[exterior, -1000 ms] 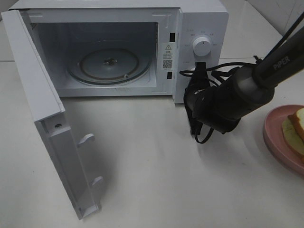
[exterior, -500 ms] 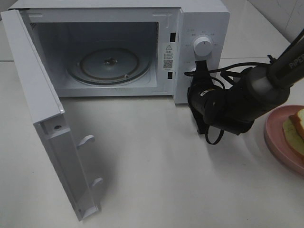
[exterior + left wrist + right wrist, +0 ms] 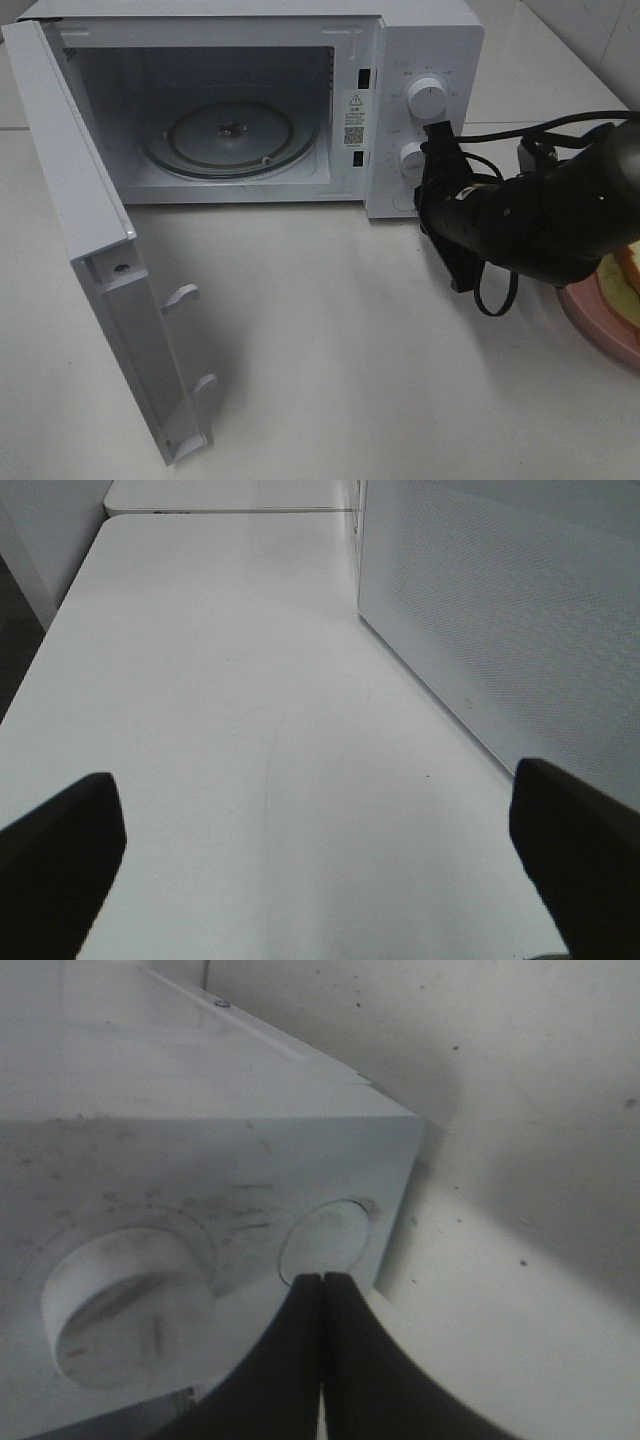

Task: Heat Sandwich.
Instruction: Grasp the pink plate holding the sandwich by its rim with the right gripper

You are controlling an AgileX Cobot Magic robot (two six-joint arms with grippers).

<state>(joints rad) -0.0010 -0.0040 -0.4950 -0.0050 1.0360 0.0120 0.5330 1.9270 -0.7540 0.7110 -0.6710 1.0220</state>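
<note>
The sandwich point(image 3: 631, 265), white bread with a tan crust, shows only at the right edge of the exterior high view, lying on a round pink plate point(image 3: 595, 312). My right arm partly covers both. My right gripper point(image 3: 420, 197) point(image 3: 320, 1280) is shut with nothing in it. Its tips are close in front of the round button point(image 3: 325, 1238) at the lower corner of the microwave's point(image 3: 425, 30) control panel. A white knob point(image 3: 118, 1305) sits beside that button. My left gripper point(image 3: 320, 880) is open and empty over bare table, out of the exterior high view.
The microwave door point(image 3: 95, 250) hangs wide open to the left, and the glass turntable point(image 3: 230, 135) inside is bare. Two white knobs point(image 3: 428, 98) sit on the control panel. A white perforated wall point(image 3: 500, 610) stands beside my left gripper. Black cables point(image 3: 495, 300) loop off my right arm.
My right arm has drawn back to the right, uncovering the lower knob and hiding more of the plate and sandwich. Both grippers kept their state.
</note>
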